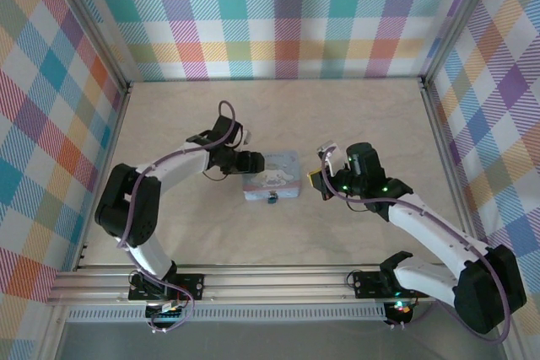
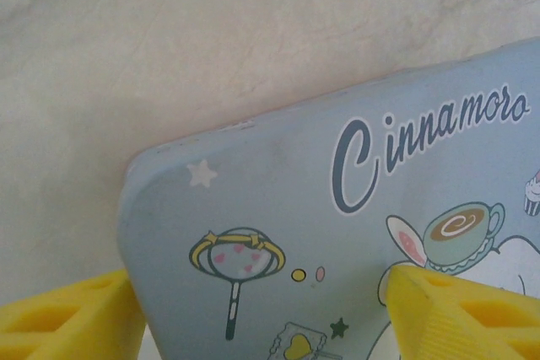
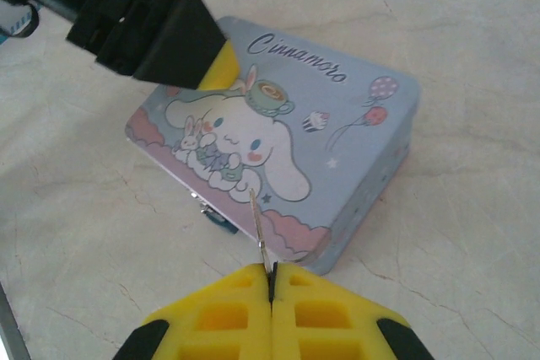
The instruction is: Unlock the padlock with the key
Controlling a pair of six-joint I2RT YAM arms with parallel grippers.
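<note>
**Pinched in your right gripper (image 3: 272, 280), the key (image 3: 258, 229) needs lining up before you push**

You work over the pale table (image 1: 354, 107), with the cartoon tin (image 3: 337, 124) near its middle. Your left gripper (image 2: 261, 318) sits at the tin's 9 o'clock, fingers apart, astride a corner of the lid. Use it to brace the tin, though you cannot tell from these views whether it presses down.

Your right gripper, at the tin's 3 o'clock, has its jaws closed flat on the key. In its wrist view the thin shaft points to about 12 o'clock over the lid.

The padlock (image 3: 218, 218) hangs at the clasp on the tin's front wall, at the tin's 6 o'clock from above and about 8 o'clock of the key tip. Its keyhole is too small to make out.

The tip probably has to drop below the lid edge and swing toward the lock. Go slowly, because a key this thin could twist between the pads.
</note>
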